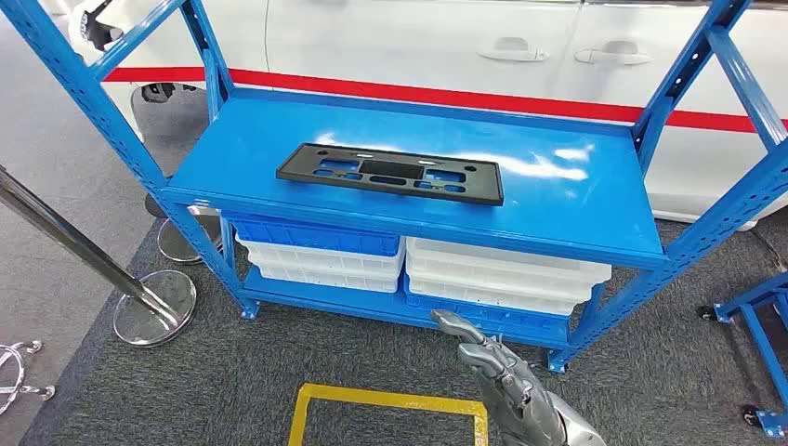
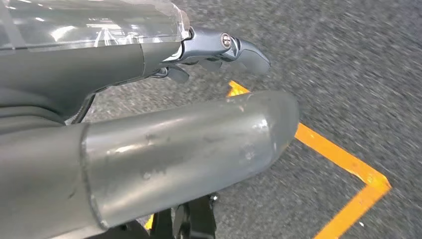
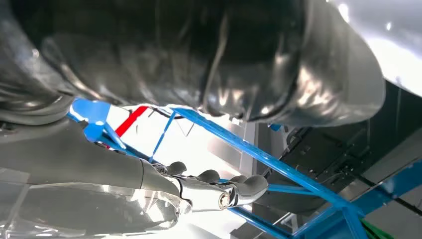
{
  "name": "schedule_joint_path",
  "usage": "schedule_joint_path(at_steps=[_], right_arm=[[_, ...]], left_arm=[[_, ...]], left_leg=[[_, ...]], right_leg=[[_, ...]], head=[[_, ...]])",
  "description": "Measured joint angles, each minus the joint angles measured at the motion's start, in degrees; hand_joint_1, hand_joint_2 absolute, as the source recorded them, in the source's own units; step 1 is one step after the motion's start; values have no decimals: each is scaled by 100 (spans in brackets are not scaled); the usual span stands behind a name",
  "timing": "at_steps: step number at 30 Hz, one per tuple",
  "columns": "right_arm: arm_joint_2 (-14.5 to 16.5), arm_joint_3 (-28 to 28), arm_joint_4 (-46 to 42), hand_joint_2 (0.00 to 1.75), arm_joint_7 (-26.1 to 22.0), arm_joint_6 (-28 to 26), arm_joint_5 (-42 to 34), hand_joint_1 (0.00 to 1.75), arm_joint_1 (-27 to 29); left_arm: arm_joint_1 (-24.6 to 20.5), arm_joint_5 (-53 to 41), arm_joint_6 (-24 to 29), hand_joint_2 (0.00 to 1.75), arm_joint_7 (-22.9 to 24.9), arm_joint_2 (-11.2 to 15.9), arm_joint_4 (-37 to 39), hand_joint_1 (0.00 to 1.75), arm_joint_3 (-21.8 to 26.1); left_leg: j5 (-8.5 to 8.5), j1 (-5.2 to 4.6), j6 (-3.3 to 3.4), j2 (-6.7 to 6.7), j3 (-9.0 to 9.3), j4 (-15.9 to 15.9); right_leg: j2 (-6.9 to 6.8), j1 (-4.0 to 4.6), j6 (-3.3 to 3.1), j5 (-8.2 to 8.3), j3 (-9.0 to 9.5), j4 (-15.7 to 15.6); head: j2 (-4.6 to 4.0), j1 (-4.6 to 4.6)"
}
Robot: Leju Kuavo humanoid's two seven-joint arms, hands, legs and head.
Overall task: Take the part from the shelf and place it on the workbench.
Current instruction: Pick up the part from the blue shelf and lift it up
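Grey carpet with yellow floor marking underfoot. Left hand low over carpet, fingers extended, empty. Black part flat on blue shelf, well ahead of right hand, likewise extended and empty.

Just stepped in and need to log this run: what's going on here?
A humanoid robot stands facing a blue shelf, where a flat black part lies untouched on the upper board. Its right hand is raised in front of the lower shelf, holding nothing, fingers apart and well short of the part. The left hand hangs low over grey carpet marked with yellow tape, also empty. White and blue bins sit stacked underneath. The pickup has not yet begun.
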Motion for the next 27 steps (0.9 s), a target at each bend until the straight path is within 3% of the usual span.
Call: schedule_joint_path(at_steps=[2, 4, 6, 8, 10, 11, 12, 14, 16, 18, 21, 22, 25, 26, 27], right_arm=[[7, 0, -2, 0, 2, 35, -49, 0, -3], [15, 0, -13, 0, 7, 90, -116, 0, -7], [16, 0, -32, 0, 25, 131, -138, 0, -16], [17, 0, -41, 0, 80, 161, -139, 0, -27], [17, 0, -39, 0, 113, 159, -128, 0, 3], [17, 0, -38, 0, 101, 148, -121, 0, 39], [16, 0, -37, 0, 83, 136, -113, 0, 78], [16, 0, -37, 0, 47, 119, -101, 0, 138], [15, -1, -38, 0, 25, 113, -92, 0, 167], [15, -2, -45, 0, 9, 110, -82, 0, 190], [15, -2, -51, 0, 0, 107, -68, 0, 232], [16, -2, -52, 0, -2, 106, -63, 0, 242], [19, -2, -52, 0, -6, 107, -43, 0, 285], [20, -2, -52, 0, -7, 109, -37, 0, 307], [21, -2, -52, 0, -7, 112, -35, 0, 326]], left_arm=[[13, -1, 0, 0, -2, 3, 0, 0, 0], [30, -1, -1, 0, -6, 11, 0, 0, 0], [23, -1, -9, 0, -13, 17, 0, 0, 0], [5, -1, -16, 0, -27, 19, -1, 0, -1], [-3, 1, -15, 0, -39, 20, -1, 0, -1], [-4, 2, -14, 0, -43, 20, -1, 0, -1], [-1, 2, -14, 0, -45, 20, -1, 0, -1], [6, 3, -13, 0, -48, 19, -1, 0, 0], [2, 3, -13, 0, -53, 8, 4, 0, 0], [-7, 3, -13, 0, -58, 2, 8, 0, 0], [-19, 3, -15, 0, -62, 15, 8, 0, 0], [-28, 2, -16, 0, -63, 18, 9, 0, 0], [-31, 0, -13, 0, -69, 21, 10, 0, 0], [-20, -1, -11, 0, -71, 23, 10, 0, 0], [-9, -1, -9, 0, -72, 25, 10, 0, 0]], left_leg=[[-10, -19, 59, 3, 8, -26], [-21, -31, 160, 44, 46, -68], [-29, -13, 231, 108, 139, -126], [-63, -8, 288, 151, 229, -175], [-126, -24, 322, 174, 286, -183], [-165, -35, 328, 179, 324, -182], [-206, -45, 329, 180, 375, -183], [-304, -65, 320, 178, 500, -190], [-396, -79, 281, 180, 607, -203], [-425, -81, 211, 188, 677, -218], [-424, -79, 113, 196, 664, -11], [-467, -71, 86, 196, 542, 227], [-826, -23, 8, 194, -145, 1221], [-918, -8, -13, 195, -333, 1399], [-902, 3, -30, 195, -433, 1398]], right_leg=[[27, 0, 34, -13, -10, 8], [72, 8, 96, -18, -13, 41], [54, 7, 148, -51, -82, 243], [1, -1, 190, -256, -407, 800], [-21, -2, 207, -514, -887, 1458], [-27, -2, 202, -530, -1057, 1621], [-32, 2, 187, -419, -1125, 1587], [-45, 31, 115, 111, -979, 975], [-73, 87, 21, 419, -779, 352], [-80, 124, -39, 416, -707, 126], [-48, 87, -110, 421, -527, -2], [-46, 68, -133, 396, -449, -30], [-46, 53, -168, 264, -277, -62], [-36, 51, -163, 211, -218, -61], [-24, 48, -153, 154, -147, -60]], head=[[1, -1], [2, -3], [1, -2], [0, 0], [1, -1], [1, -1], [1, -1], [1, -1], [0, -2], [0, -2], [0, -3], [0, -3], [1, -4], [1, -4], [0, -4]])
